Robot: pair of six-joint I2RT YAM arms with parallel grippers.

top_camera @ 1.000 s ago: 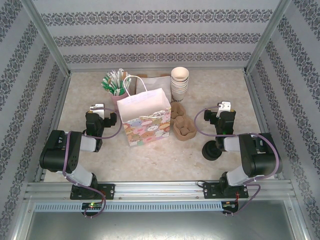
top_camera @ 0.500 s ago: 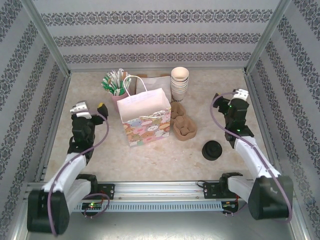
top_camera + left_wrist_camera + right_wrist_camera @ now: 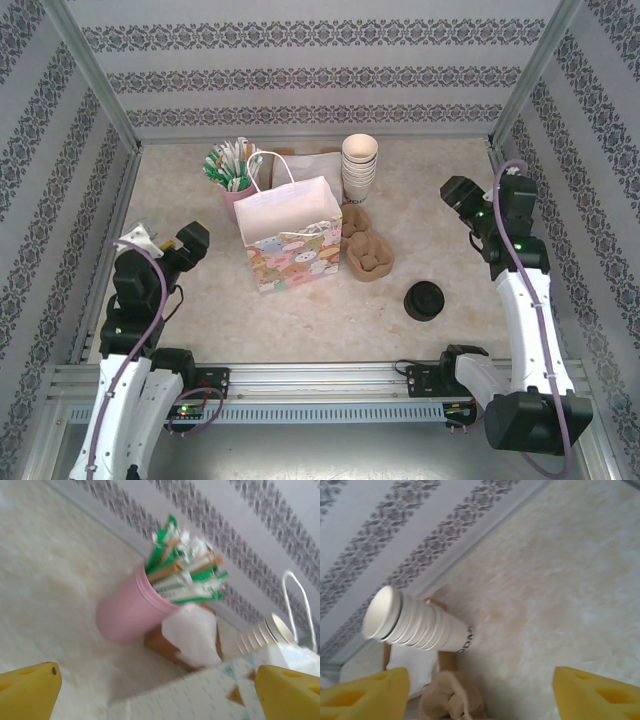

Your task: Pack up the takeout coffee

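On marbled table, round black-lidded takeout coffee — left pincer, right pincer both wide open, empty

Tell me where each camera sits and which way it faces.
Top external: above and behind the bases, looking down on the table and takeout coffee; left arm and right arm show.
Left wrist: on the left arm, facing the pink cup of wrapped sticks; left jaws open.
Right wrist: on the right arm, facing the stack of paper cups; right jaws open.
Both wrist views share that stack.

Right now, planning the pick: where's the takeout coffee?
Top view: takeout coffee stands right of centre on the table, nearer than the cup carrier.
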